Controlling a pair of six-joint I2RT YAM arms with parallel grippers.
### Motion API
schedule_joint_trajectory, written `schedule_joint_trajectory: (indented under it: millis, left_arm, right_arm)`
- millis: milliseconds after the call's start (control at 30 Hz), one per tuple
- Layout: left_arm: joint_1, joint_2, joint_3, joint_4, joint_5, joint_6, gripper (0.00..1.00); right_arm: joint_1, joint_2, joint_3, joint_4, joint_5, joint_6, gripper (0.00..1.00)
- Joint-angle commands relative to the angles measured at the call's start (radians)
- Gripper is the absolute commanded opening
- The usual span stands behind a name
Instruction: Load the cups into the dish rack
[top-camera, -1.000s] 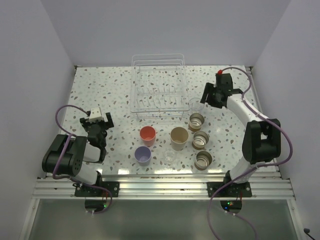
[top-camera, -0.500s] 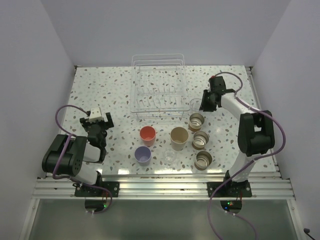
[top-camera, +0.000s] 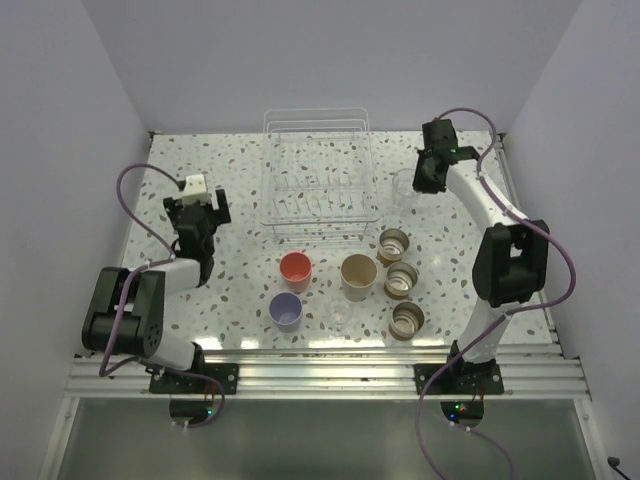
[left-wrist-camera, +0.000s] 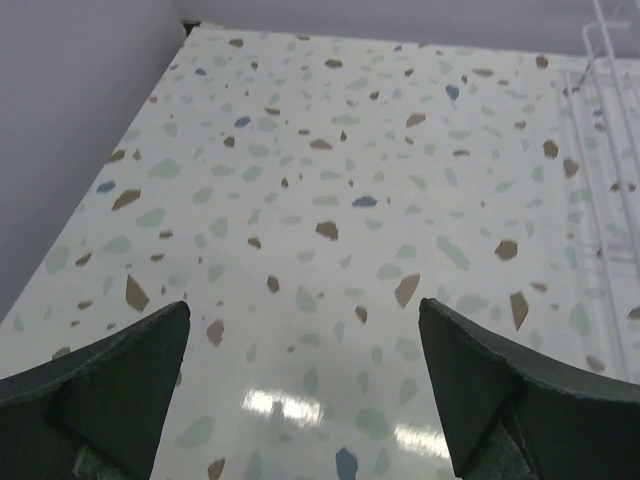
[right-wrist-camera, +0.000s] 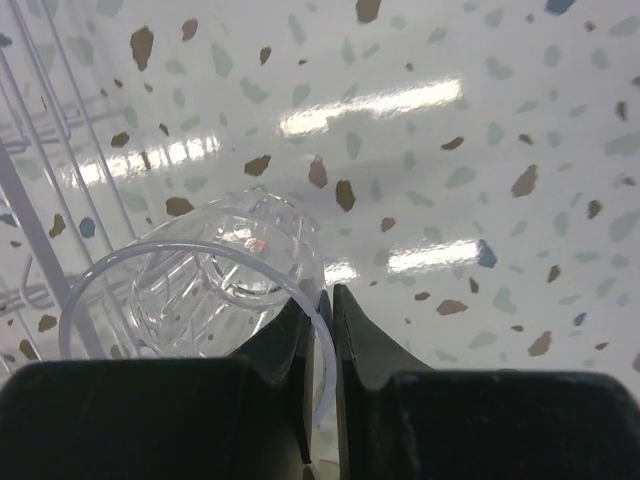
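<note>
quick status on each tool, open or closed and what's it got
Left tool: open, holding nothing.
Right tool: closed on the rim of a clear glass cup.

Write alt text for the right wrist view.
The right gripper pinches the rim of a clear glass cup, one finger inside and one outside. White wires of the dish rack show at the left edge, on a speckled table.
</note>
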Motion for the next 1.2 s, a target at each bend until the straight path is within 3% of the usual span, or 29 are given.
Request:
schedule_joint_trajectory:
  millis: [0, 133, 233, 300, 467, 500, 567, 600, 633, 667, 733, 767, 833, 867, 933, 1167]
  left_arm:
    - [-0.004, 0.005, 0.236, -0.400, -0.028, -0.082, 1.00]
    - [0.004, -0.065, 0.319, -0.588, -0.020, -0.235, 1.00]
    - [0.022, -0.092, 0.427, -0.783, -0.007, -0.344, 1.00]
    - [0.048, -0.098, 0.471, -0.803, 0.240, -0.318, 1.00]
    - [0.070, -0.138, 0.580, -0.771, 0.623, -0.335, 1.00]
    - [0.070, -0.138, 0.595, -0.753, 0.702, -0.344, 1.00]
    - [0.070, -0.112, 0.655, -0.640, 0.933, -0.419, 1.00]
    - [0.070, -0.112, 0.655, -0.639, 1.007, -0.464, 1.00]
    - [0.070, -0.096, 0.663, -0.525, 1.078, -0.517, 1.00]
    - [0.070, -0.090, 0.660, -0.454, 1.189, -0.644, 1.00]
    - [0.070, -0.072, 0.617, -0.150, 1.271, -0.811, 1.00]
    - [0.070, -0.063, 0.602, -0.047, 1.319, -0.976, 1.00]
    - [0.070, -0.029, 0.577, 0.227, 1.351, -1.125, 1.00]
    - [0.070, -0.017, 0.574, 0.294, 1.366, -1.236, 1.00]
    - [0.068, 0.008, 0.578, 0.418, 1.374, -1.315, 1.00]
    - [0.002, 0.014, 0.594, 0.476, 1.368, -1.378, 1.00]
  right_arm:
    - [-0.018, 0.014, 0.145, -0.084, 0.178, -0.036, 0.00]
    - [-0.021, 0.045, 0.301, -0.150, 0.209, -0.039, 0.00]
    - [-0.016, 0.039, 0.394, -0.167, 0.114, -0.012, 0.00]
    - [-0.009, 0.019, 0.411, -0.140, -0.016, 0.005, 0.00]
    - [0.063, -0.052, 0.415, -0.013, -0.295, 0.049, 0.00]
    - [0.073, -0.058, 0.403, 0.014, -0.406, 0.074, 0.00]
    - [0.086, -0.078, 0.353, 0.134, -0.602, 0.265, 0.00]
    - [0.091, -0.085, 0.333, 0.188, -0.604, 0.266, 0.00]
    - [0.102, -0.096, 0.311, 0.248, -0.703, 0.378, 0.00]
    - [0.126, -0.107, 0.288, 0.378, -0.746, 0.434, 0.00]
    - [0.151, -0.139, 0.228, 0.507, -0.820, 0.589, 0.00]
    - [0.172, -0.148, 0.215, 0.620, -0.835, 0.641, 0.00]
    - [0.191, -0.168, 0.167, 0.743, -0.858, 0.782, 0.00]
    - [0.200, -0.176, 0.159, 0.812, -0.868, 0.816, 0.00]
    - [0.212, -0.188, 0.138, 0.871, -0.871, 0.896, 0.00]
    - [0.258, -0.201, 0.133, 0.913, -0.891, 0.912, 0.00]
